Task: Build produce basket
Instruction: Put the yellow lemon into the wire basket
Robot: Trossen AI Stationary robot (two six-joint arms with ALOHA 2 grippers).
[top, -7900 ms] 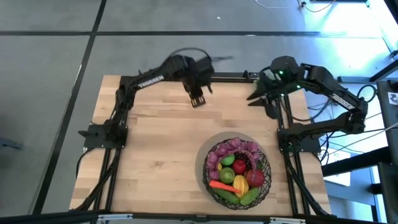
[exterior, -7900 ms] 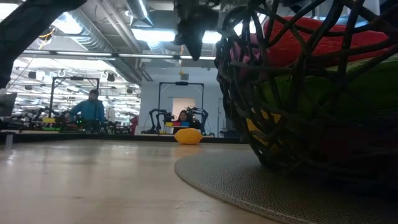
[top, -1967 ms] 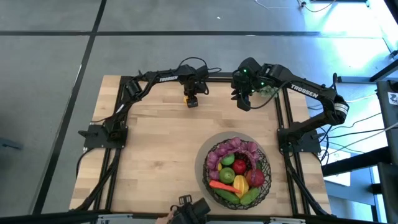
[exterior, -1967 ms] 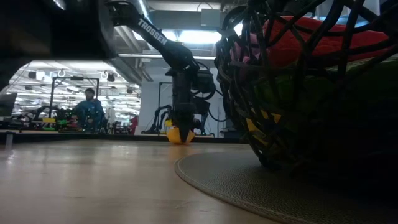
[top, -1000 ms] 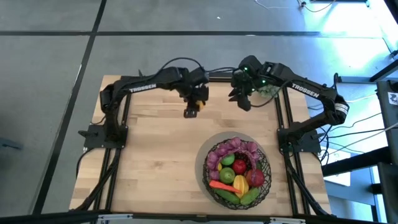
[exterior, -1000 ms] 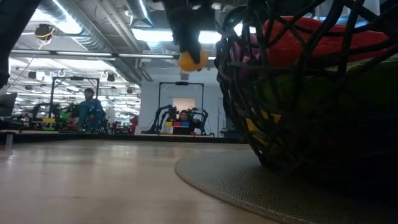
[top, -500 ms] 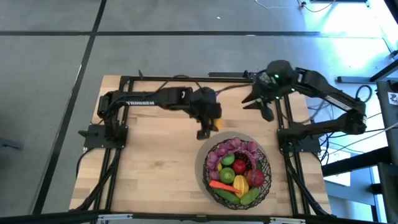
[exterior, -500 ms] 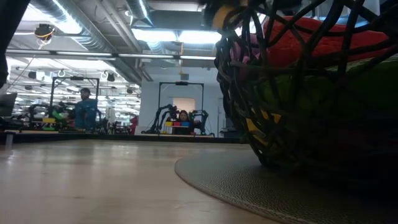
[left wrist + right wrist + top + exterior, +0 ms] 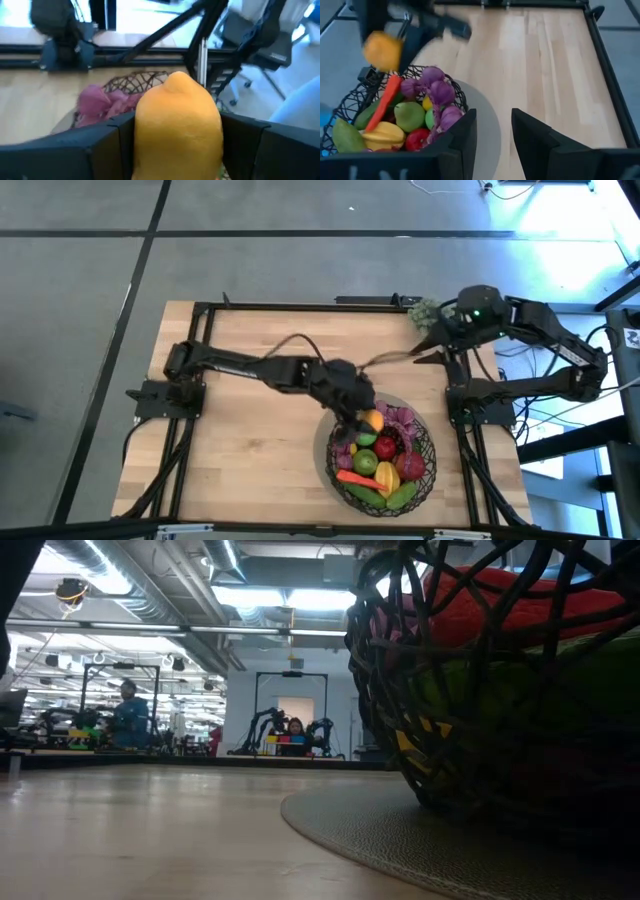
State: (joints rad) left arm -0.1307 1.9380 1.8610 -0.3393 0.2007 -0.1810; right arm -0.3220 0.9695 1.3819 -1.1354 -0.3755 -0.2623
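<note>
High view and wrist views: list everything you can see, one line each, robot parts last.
basket: one, dark brown woven wire, near right part of the table, on a round mat.
mat: one, grey, under the basket.
onions: purple bunch, far side of the basket.
carrot: one, orange, near side of the basket.
apples: green and red, mid-basket.
lemon: one, orange-yellow, held over the basket's far-left rim.
table: one, light wood.
people: at least two, in the room behind.
left claw: shut on the lemon, over the basket.
right claw: empty, fingers apart, far right corner.
</note>
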